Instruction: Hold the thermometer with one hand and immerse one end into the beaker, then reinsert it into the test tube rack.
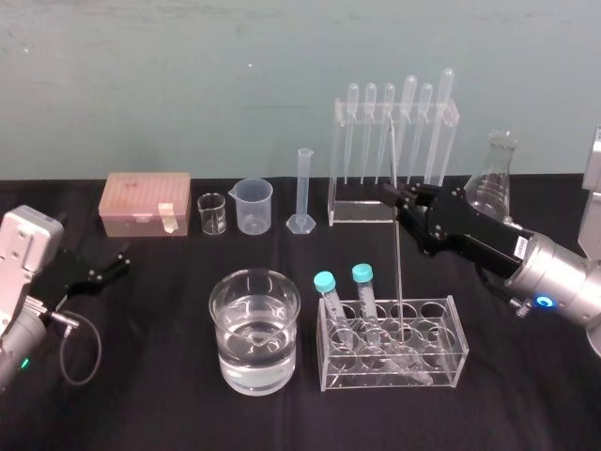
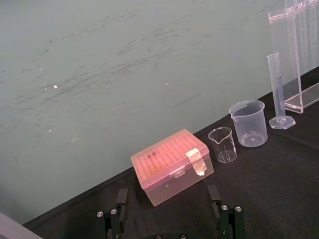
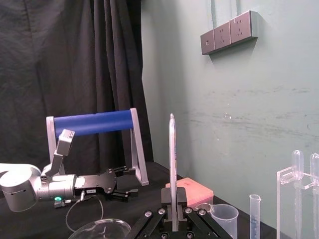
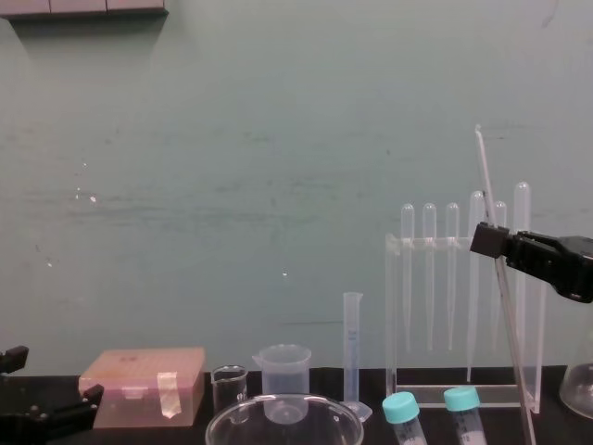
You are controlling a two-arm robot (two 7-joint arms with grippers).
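Note:
My right gripper [image 1: 395, 201] is shut on the thermometer [image 1: 398, 272], a long thin glass rod that stands nearly upright. Its lower end sits inside a hole of the low clear test tube rack [image 1: 441, 362], beside two blue-capped tubes [image 1: 327, 287]. The rod rises above the fingers in the right wrist view [image 3: 172, 159] and leans slightly in the chest view [image 4: 515, 343]. The wide glass beaker [image 1: 254, 329], partly filled with clear liquid, stands left of the rack. My left gripper [image 1: 108, 268] rests open at the far left of the table.
Along the back stand a pink tip box [image 1: 146, 202], a tiny glass beaker [image 1: 212, 213], a plastic spouted beaker [image 1: 254, 205], a slim measuring cylinder [image 1: 303, 193], a tall acrylic pipette stand [image 1: 394, 141] and a conical flask [image 1: 495, 178]. Black cloth covers the table.

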